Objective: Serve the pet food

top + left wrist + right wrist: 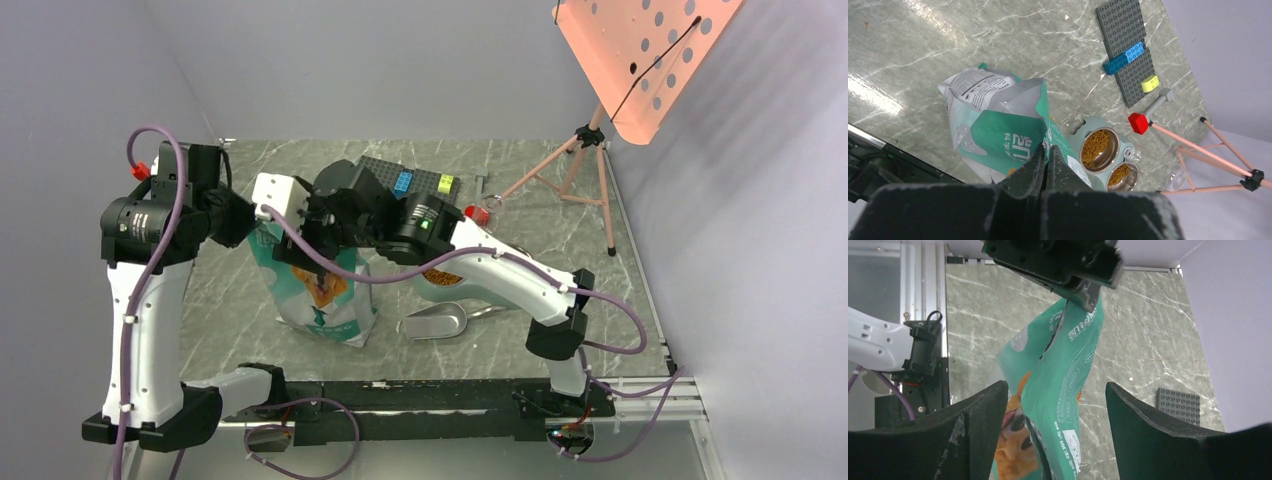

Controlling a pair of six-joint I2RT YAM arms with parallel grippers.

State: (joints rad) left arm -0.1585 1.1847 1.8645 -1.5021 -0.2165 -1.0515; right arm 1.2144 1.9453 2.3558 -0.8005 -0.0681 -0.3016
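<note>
Left pincer (1046,150) is fully closed, clamped on the top edge of the teal-and-white pet-food pouch (998,130), which hangs below its tips with its base on the table (923,45). Right pincer (1055,387) stands wide open, one finger on either side of the pouch's middle; no grip is evident. Pet food (1099,146), orange-brown kibble, lies in both cups of the twin-bowl dish (1075,140), just beyond the left pincer's fingertips and close beside the pouch. More kibble may remain inside the pouch, but its contents cannot be seen. A metal scoop (435,322) lies on the table below the right forearm, apart from both pincers, and appears empty. Assessment: serving proper appears done, as both cups are charged. Outstanding, in my judgement, is setting the pouch down securely, since one clamp now carries its top, and withdrawing both arms from the dish.
</note>
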